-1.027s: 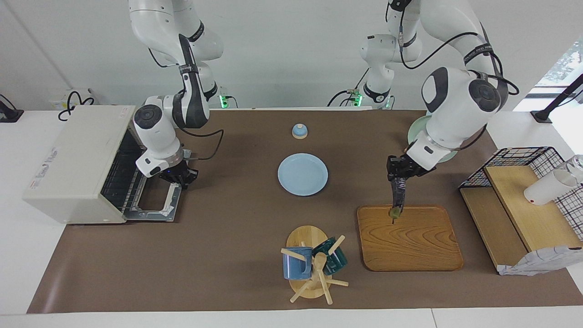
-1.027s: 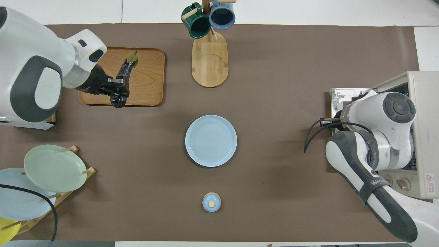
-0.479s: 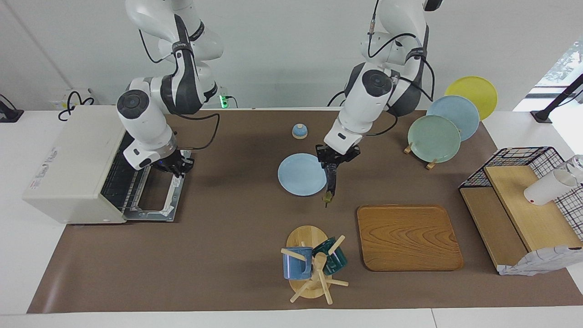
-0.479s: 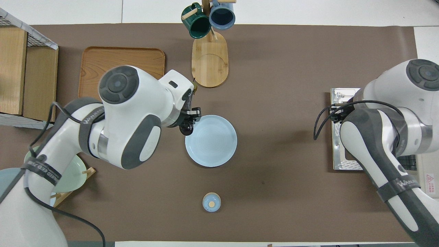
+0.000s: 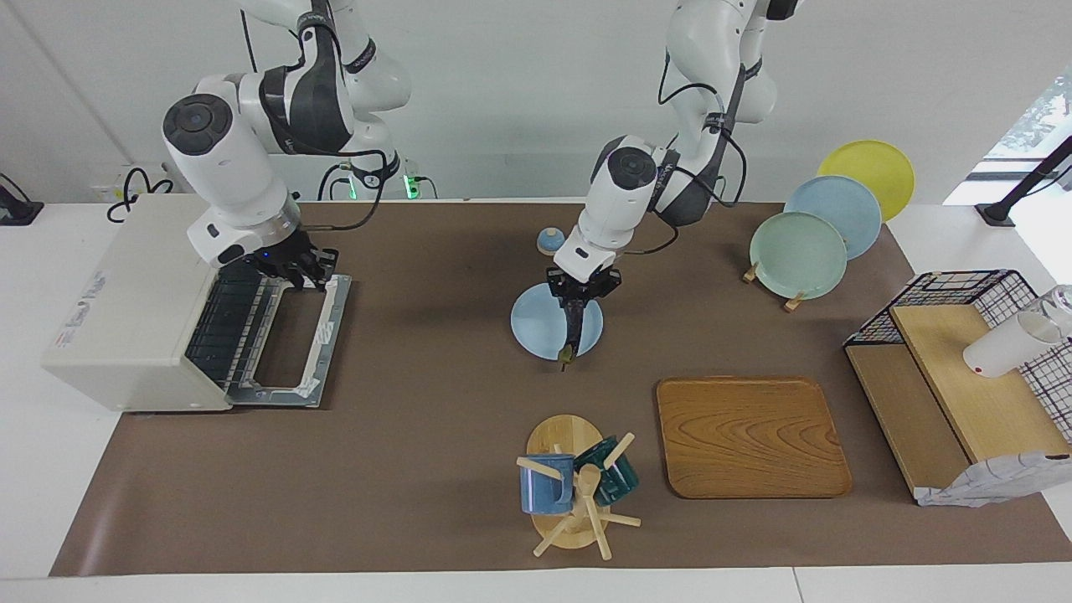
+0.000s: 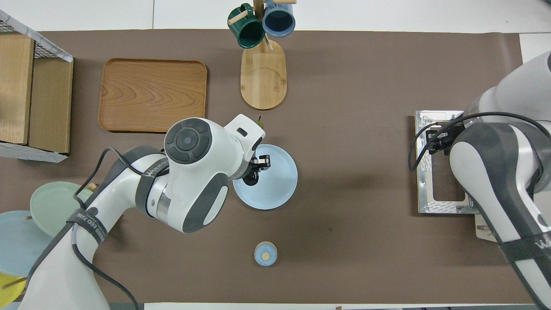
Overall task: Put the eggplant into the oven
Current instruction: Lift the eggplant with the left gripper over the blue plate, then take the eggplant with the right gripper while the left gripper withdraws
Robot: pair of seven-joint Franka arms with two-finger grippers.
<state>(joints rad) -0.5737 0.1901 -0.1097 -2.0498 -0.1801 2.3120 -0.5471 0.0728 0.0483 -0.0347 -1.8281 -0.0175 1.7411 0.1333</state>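
Note:
The dark purple eggplant (image 5: 572, 328) hangs nearly level, green stem end away from the robots, from my left gripper (image 5: 584, 291), which is shut on its other end over the light blue plate (image 5: 536, 331). From overhead the left arm covers most of the eggplant (image 6: 250, 179); the left gripper (image 6: 259, 163) shows at the edge of the plate (image 6: 277, 193). The off-white oven (image 5: 134, 285) stands at the right arm's end of the table with its door (image 5: 322, 339) folded down flat and the wire rack showing. My right gripper (image 5: 293, 268) hovers over the middle of the door, holding nothing that I can see. In the overhead view this gripper (image 6: 437, 140) is half covered by its arm above the door (image 6: 424, 189).
A wooden tray (image 5: 749, 435) lies bare toward the left arm's end. A mug tree (image 5: 578, 490) with two mugs stands farther from the robots than the plate. A small blue knobbed lid (image 5: 550, 241), a rack of plates (image 5: 800, 251) and a wire basket with wooden shelves (image 5: 963, 368) also stand here.
The left arm has carried the eggplant from above the wooden tray to above the blue plate, toward the oven's end. The right gripper has lifted.

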